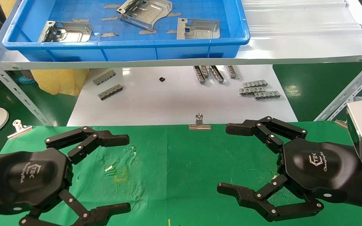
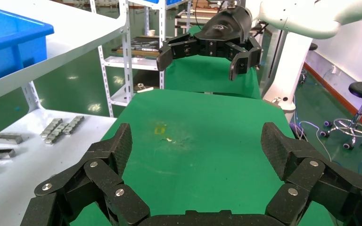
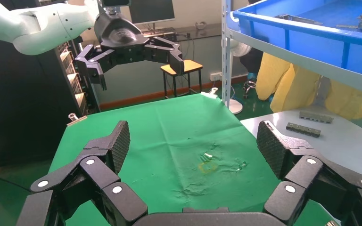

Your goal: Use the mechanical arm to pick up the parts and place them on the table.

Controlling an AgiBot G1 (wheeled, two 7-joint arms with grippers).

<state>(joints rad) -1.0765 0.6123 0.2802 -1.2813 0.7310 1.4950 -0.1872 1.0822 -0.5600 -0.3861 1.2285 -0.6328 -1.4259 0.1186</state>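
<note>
Three silver stamped plates lie in the blue bin [image 1: 127,50] on the shelf: one at the left [image 1: 66,31], one tilted in the middle [image 1: 146,11], one at the right [image 1: 198,29]. My left gripper [image 1: 124,172] hovers open and empty over the green table [image 1: 181,163] at the left; its fingers [image 2: 118,146] stand wide apart. My right gripper [image 1: 228,158] hovers open and empty at the right, fingers [image 3: 273,146] spread. A small yellow square mark [image 1: 120,175] lies on the cloth between them, also in the right wrist view [image 3: 208,167].
A pale metal shelf [image 1: 294,40] carries the bin above a glossy white board [image 1: 174,100] with small grey slotted strips [image 1: 256,89]. A binder clip [image 1: 199,124] sits on the cloth's far edge, another at the left [image 1: 19,128]. A slanted shelf brace [image 1: 347,91] stands at the right.
</note>
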